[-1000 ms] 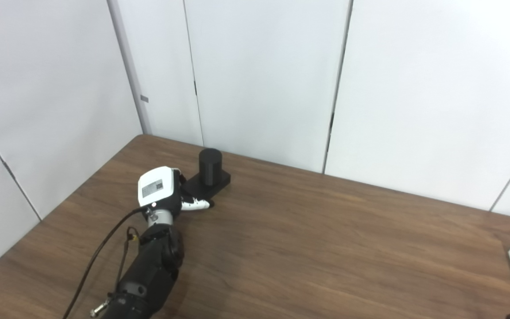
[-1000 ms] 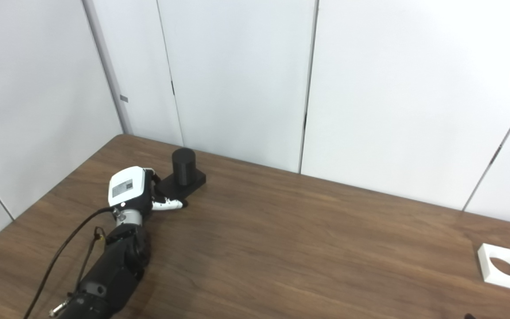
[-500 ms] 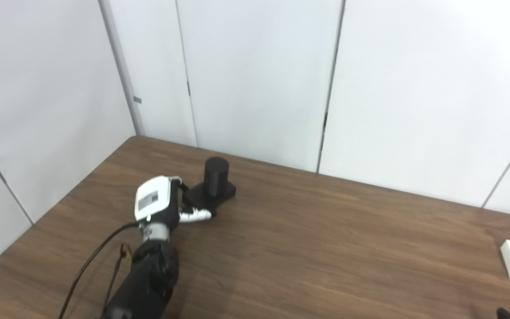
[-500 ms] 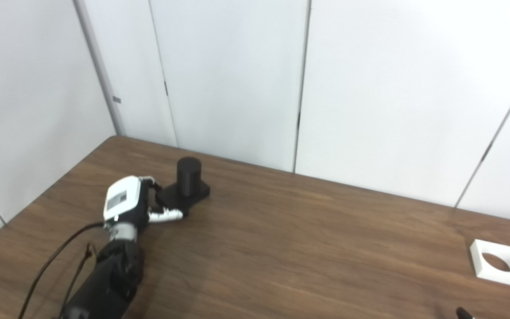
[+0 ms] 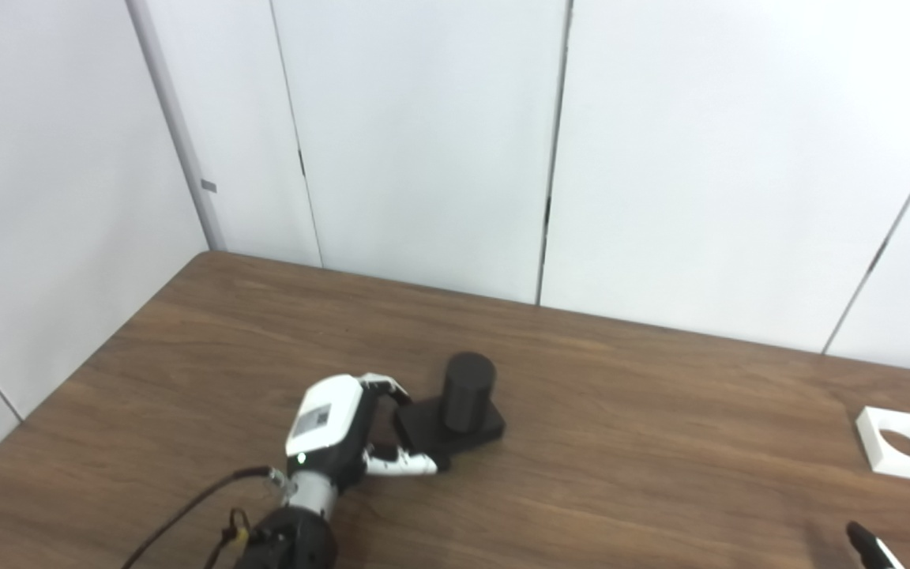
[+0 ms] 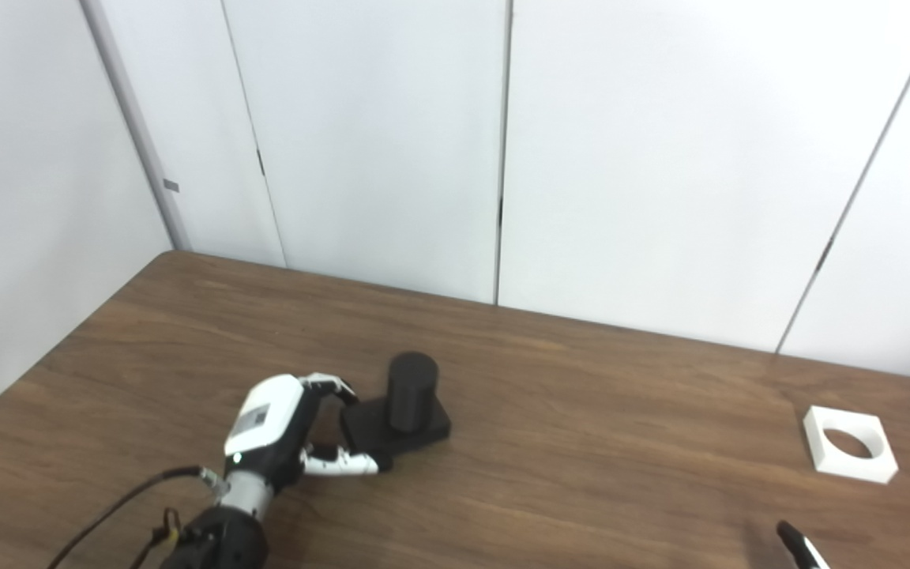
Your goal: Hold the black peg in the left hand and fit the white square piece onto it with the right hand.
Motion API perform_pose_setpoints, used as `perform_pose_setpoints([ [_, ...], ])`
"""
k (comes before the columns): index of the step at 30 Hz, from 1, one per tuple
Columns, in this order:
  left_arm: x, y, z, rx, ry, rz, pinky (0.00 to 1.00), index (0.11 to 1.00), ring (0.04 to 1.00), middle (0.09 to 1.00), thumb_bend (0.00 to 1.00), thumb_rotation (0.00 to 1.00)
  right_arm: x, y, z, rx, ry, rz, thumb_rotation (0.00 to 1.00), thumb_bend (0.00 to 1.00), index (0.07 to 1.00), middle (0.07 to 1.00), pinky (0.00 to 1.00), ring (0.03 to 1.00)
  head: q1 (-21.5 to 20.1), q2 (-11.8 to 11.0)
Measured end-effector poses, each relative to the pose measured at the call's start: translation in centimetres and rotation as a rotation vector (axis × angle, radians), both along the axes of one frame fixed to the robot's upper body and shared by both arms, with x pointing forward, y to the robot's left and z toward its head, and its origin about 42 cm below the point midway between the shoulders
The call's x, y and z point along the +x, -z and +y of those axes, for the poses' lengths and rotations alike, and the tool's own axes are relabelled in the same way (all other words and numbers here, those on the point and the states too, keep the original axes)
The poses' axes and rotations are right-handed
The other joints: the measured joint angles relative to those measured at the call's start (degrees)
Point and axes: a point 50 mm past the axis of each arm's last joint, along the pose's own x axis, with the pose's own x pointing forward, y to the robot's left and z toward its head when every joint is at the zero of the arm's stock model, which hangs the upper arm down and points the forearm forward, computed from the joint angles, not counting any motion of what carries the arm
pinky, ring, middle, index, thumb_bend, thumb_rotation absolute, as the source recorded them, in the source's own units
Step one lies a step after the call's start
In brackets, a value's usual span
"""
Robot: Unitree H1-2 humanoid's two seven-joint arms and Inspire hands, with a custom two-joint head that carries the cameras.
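Two robot hands have a part in this job, but only one is properly in view. The left robot hand is pinching the flat square base of the black peg: its fingers curl over the near corner from above while the thumb lies along the front edge. The base is being carried over the table by that hand. Taking the piece by its base leaves the upright round post bare, which I judge is the point, since the post must pass through a hole.

Of the right robot hand, only a dark tip with a white edge pokes in at the bottom right corner; whether that hand is spread or closed cannot be told.

Beyond that tip, well apart from the peg, the white square piece lies flat near the right end of the table, its round hole facing up. It is untouched, so picking it up and fitting it remain to be done. White wall panels close off the far side.
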Motion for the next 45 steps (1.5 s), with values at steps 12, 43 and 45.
perform_pose_setpoints([
  [12, -4.0, 0.1, -3.4, -0.055, 0.219, 0.019, 0.68, 0.488, 0.811, 0.788, 0.51, 0.05, 0.2, -0.7, 1.0, -0.006, -0.024, 0.002, 0.53, 0.38, 0.906, 0.948, 1.0, 1.0, -7.5, 4.5],
  [43, -10.8, 3.4, -7.9, -0.061, 0.564, -0.001, 0.85, 0.488, 0.843, 0.787, 0.52, 0.05, 0.3, -0.7, 1.2, -0.022, 0.003, 0.022, 0.59, 0.44, 0.898, 0.943, 1.0, 1.0, -11.4, 5.0],
  [45, -10.8, 3.4, -8.0, -0.044, 0.561, -0.008, 0.83, 0.487, 0.828, 0.775, 0.52, 0.05, 0.3, -0.7, 1.2, -0.02, 0.003, 0.023, 0.6, 0.44, 0.898, 0.941, 1.0, 0.997, -11.6, 4.8],
])
